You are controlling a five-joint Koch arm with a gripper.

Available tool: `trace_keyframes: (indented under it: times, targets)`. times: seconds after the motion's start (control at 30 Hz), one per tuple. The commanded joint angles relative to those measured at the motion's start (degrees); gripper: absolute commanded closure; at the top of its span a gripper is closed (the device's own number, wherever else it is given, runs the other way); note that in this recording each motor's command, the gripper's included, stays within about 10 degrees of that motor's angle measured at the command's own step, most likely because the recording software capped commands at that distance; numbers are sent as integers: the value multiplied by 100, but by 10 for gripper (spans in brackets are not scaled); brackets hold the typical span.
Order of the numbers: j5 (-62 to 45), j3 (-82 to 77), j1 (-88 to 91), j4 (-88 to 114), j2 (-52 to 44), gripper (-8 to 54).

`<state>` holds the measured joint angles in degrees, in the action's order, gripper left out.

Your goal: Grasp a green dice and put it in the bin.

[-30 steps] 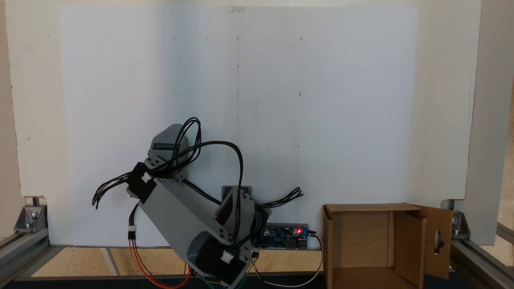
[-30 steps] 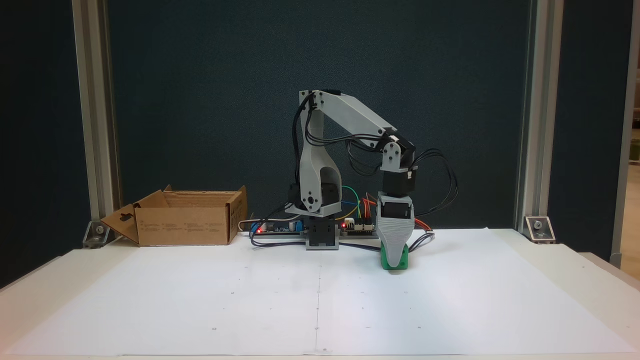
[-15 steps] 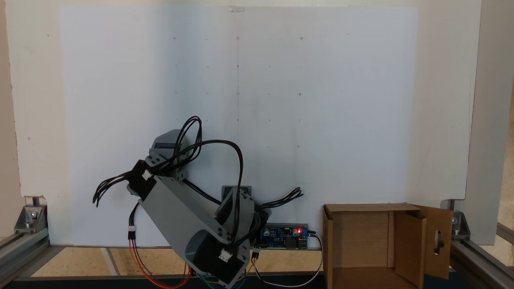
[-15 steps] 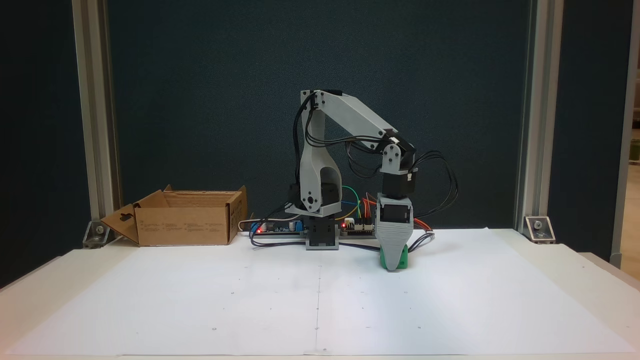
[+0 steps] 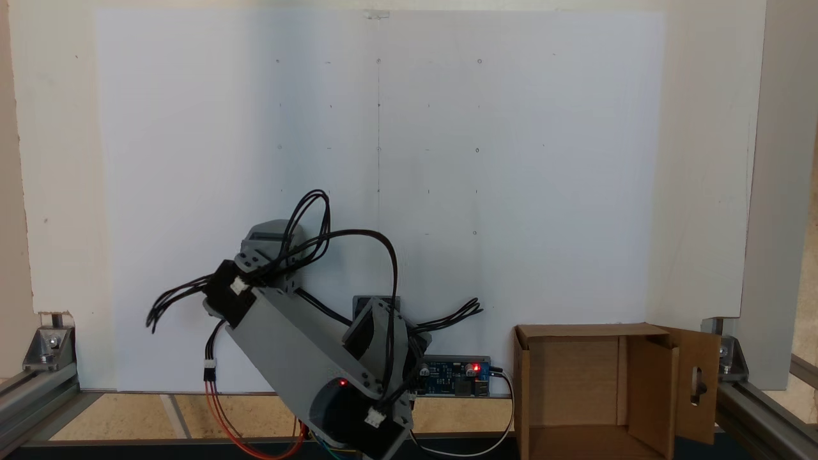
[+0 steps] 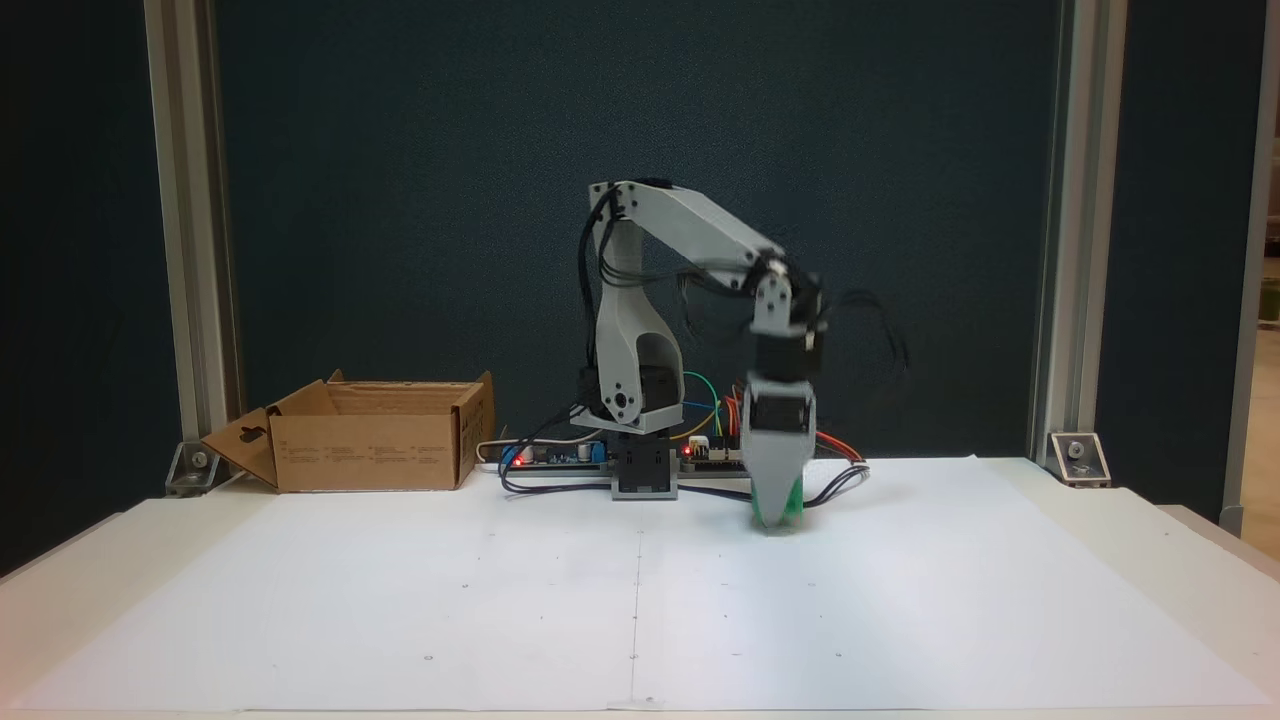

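One fixed view looks down from above behind the arm (image 5: 300, 345); the other faces it level from the table's (image 6: 1150, 530) front, farther off. Both share the bin (image 5: 575, 383) and paper sheet (image 6: 640, 600)

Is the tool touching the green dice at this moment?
Yes. In a fixed view the tool is motion-blurred over the green dice; green shows at its tip, held between the closed fingers.
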<state>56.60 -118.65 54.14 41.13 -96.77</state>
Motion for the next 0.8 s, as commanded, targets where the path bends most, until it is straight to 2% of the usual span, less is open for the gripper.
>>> trace_keyframes:
  times: [0.0,0.17,0.37,0.53,0.77]
  targets:
    - [343,921,-97,930,-281,340]
    - [299,2918,-413,2441,-325,340]
    - [0,3103,-896,3111,-431,340]
    - [-1167,3111,-2802,2742,-773,340]
    - [-2336,3164,-5658,1011,-984,340]
